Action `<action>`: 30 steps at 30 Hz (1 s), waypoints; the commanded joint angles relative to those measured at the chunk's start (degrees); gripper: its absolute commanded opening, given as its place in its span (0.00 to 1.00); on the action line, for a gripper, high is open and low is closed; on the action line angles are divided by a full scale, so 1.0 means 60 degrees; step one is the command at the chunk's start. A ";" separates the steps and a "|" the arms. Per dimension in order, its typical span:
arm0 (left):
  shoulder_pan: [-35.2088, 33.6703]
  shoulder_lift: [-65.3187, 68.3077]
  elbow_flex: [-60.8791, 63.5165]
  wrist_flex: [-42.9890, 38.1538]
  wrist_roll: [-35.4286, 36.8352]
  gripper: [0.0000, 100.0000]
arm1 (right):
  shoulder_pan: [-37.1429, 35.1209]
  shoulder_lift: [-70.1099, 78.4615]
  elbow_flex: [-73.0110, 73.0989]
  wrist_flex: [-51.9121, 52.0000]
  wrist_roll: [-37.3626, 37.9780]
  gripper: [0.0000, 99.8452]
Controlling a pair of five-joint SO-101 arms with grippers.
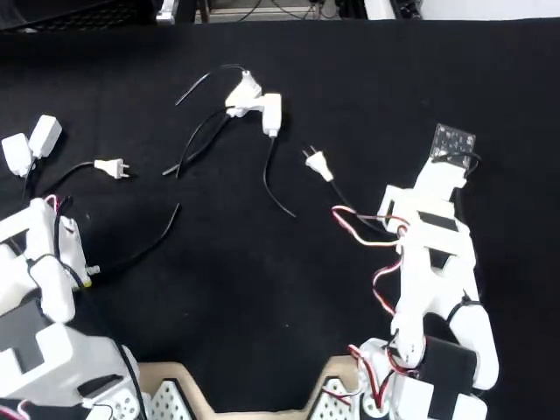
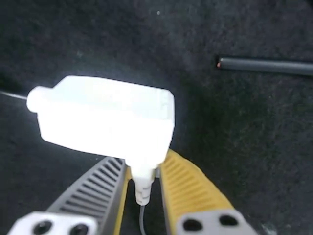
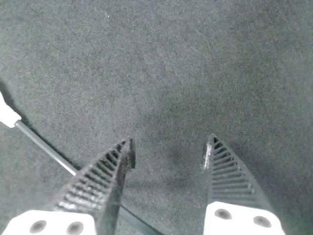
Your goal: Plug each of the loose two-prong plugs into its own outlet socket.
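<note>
The left gripper (image 2: 143, 169) is pinched narrow on the thin neck of a white plug that sits in the side of a white socket (image 2: 102, 117), with 1 grey finger (image 2: 100, 188) and 1 yellow finger (image 2: 188, 188) pressing it from either side; the socket's body sticks out past the fingertips over the black cloth (image 2: 234, 137), and a loose black cable end (image 2: 264, 65) lies apart from it. From above, 2 sockets (image 1: 44, 136) sit side by side at the far left edge of the cloth (image 1: 262, 289), just ahead of the left arm (image 1: 48, 262); neither of the pair is the gripped one. A loose plug (image 1: 112, 166) lies near them with its prongs pointing right, not plugged in. A second loose plug (image 1: 318, 163) lies right of centre, its cable running toward the right arm (image 1: 433, 254). Toward the back of the table another socket (image 1: 271, 112) lies with a white plug (image 1: 246, 90) against it; I cannot tell whether it is fully seated. The right gripper (image 3: 168, 147) is part open with nothing between its fingers, just above the bare cloth, and a thin dark cable (image 3: 44, 147) with a white end passes beside 1 finger.
</note>
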 commanded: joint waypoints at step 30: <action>0.1927 0.0176 -0.5839 0.2842 0.0000 0.03 | 0.0147 -0.0081 -0.0403 -0.0147 -0.0059 0.23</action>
